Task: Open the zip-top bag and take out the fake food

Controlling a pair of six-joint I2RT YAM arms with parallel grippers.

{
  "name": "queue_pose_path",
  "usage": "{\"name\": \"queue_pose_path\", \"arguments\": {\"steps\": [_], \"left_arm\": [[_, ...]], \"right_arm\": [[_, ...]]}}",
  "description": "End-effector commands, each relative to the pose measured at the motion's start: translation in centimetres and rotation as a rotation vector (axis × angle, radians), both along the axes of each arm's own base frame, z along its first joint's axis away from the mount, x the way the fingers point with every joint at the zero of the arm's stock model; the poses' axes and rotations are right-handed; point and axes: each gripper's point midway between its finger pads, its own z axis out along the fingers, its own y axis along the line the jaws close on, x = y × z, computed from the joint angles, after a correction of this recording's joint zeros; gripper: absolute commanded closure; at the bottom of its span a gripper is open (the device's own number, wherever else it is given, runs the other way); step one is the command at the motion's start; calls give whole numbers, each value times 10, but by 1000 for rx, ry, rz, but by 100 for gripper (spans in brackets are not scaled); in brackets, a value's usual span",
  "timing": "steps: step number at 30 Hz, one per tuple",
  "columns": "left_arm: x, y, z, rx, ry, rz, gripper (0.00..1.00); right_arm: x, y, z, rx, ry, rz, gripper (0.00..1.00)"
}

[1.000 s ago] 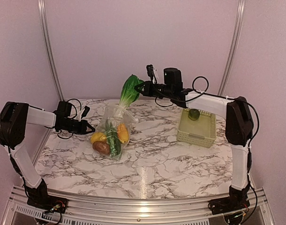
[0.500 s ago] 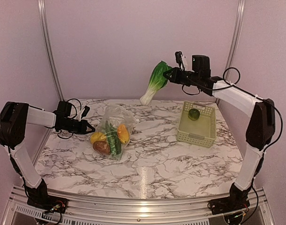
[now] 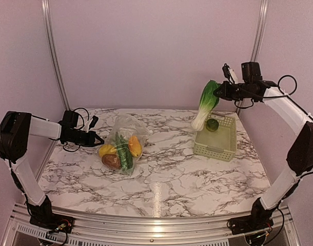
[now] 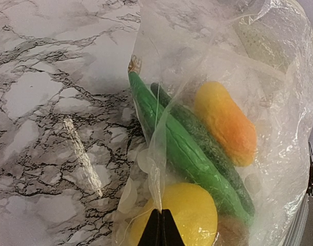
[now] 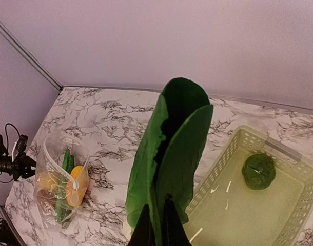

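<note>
R tool (image 3: 217,92) swung bok choy (image 3: 207,102) from bag (image 3: 123,125) over to basket (image 3: 214,151).

Soft, even, pinkish light reaches me; shadows are faint. A glare streak crosses the marble table (image 4: 38,92) left of my left pincer (image 4: 160,215), and the zip-top bag (image 4: 279,102) glints just beyond it.

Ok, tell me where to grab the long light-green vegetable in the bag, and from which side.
Grip the long light-green vegetable at its far tip, the end pointing toward the zip-top bag's mouth, reaching in from the far side of the table. It lies lengthwise along the bag, so fingers across its narrow width should probably slide it straight out.
</note>
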Motion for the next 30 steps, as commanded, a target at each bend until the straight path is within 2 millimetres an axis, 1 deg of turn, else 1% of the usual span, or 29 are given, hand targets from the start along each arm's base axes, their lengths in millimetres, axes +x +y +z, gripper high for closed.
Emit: {"name": "queue_pose_path", "arguments": {"steps": [1,3,7,12,14,16,19,22,24,26,27,29,30], "left_arm": [[-1,-1,3,-9,-13,-14,100],[-1,-1,3,-9,-11,-15,100],[-1,-1,3,-9,-8,-15,100],[-3,0,3,-7,-12,-13,100],[-3,0,3,-8,-12,-14,100],[-3,0,4,-8,-13,-14,100],[-3,0,4,-8,-14,-14,100],[-4,0,4,-3,-22,-22,100],[-4,-1,4,0,-31,-32,100],[-4,-1,3,1,-29,-32,100],[-4,-1,4,1,-30,-34,100],[-5,-1,4,1,-32,-33,100],[-5,-1,4,2,-31,-34,100]], "right_arm": [[-21,-43,-14,-89,87,-41,100],[-22,-60,-20,-115,94,-82,100],[-21,-85,-41,-160,151,-120,100],[-20,-90,-69,-226,221,-95,100],[-18,-107,-84,-257,256,-118,100],[-15,-113,-98,-295,281,-113,100],[-8,-118,-113,-334,310,-108,100],[2,-128,-125,-405,346,-119,100],[9,-129,-130,-417,348,-104,100],[14,-128,-140,-421,372,-87,100],[15,-127,-146,-425,390,-74,98],[17,-132,-155,-449,425,-80,81],[19,-134,-157,-459,430,-88,77]]}}
